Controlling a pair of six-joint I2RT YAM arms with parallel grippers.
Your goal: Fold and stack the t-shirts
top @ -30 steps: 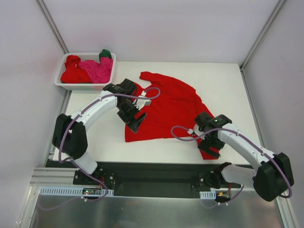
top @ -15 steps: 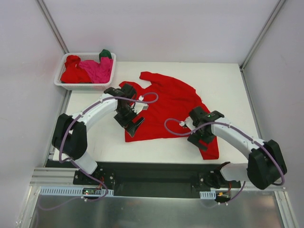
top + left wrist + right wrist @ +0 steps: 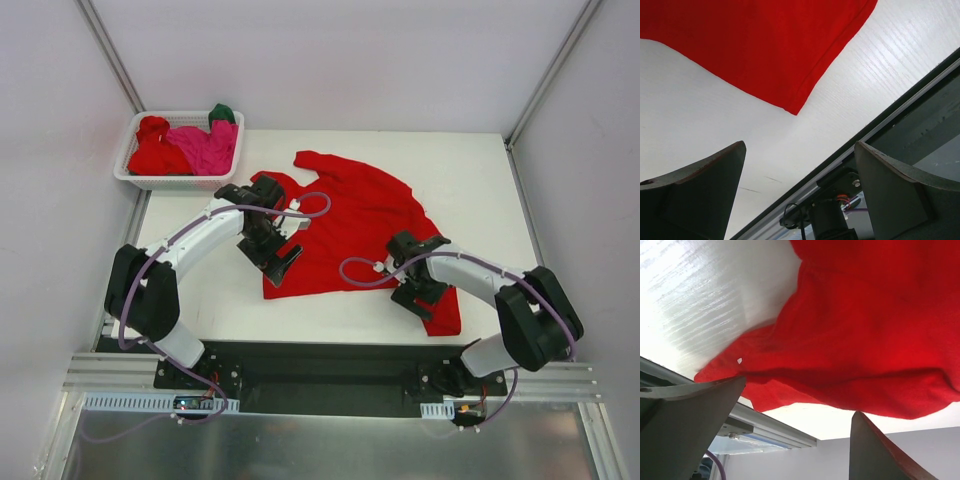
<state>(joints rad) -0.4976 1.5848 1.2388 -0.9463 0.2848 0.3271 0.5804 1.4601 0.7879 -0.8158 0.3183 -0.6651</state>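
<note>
Left gripper (image 3: 276,266): jaws spread wide, nothing betw. them, hovering at the near-left corner of the spread red t-shirt (image 3: 350,215); right gripper (image 3: 412,300): also spread and empty, over the near-right part of that t-shirt, where the cloth is crumpled; t-shirt lies mostly flat on the white table (image 3: 470,180); far-left of it, the white basket (image 3: 182,181) holds a bunched red shirt (image 3: 155,152), a magenta-pink shirt (image 3: 205,146) and a dark green shirt (image 3: 222,112).
</note>
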